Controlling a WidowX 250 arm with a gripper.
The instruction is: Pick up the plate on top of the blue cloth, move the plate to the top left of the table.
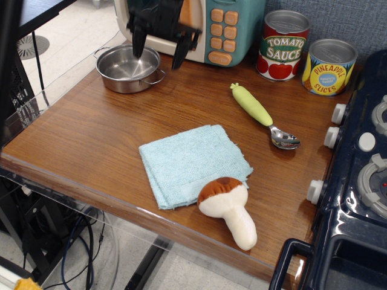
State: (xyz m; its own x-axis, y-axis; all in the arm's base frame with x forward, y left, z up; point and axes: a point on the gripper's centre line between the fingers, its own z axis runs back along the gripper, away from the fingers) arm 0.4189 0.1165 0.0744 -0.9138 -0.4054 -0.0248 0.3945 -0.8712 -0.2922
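The plate (127,69), a small shiny steel pot with wire loop handles, sits flat on the table (91,139) at its far left corner. My gripper (159,54) hangs just above the pot's right rim with its black fingers (138,47) spread wide, holding nothing. The blue cloth (192,162) lies bare near the table's front middle, well apart from the pot.
A plush mushroom (230,208) lies at the cloth's front right corner. A green-handled spoon (263,116) lies right of centre. A toy microwave (205,27) and two cans (283,44) stand at the back. A dark blue toy stove (354,199) fills the right side.
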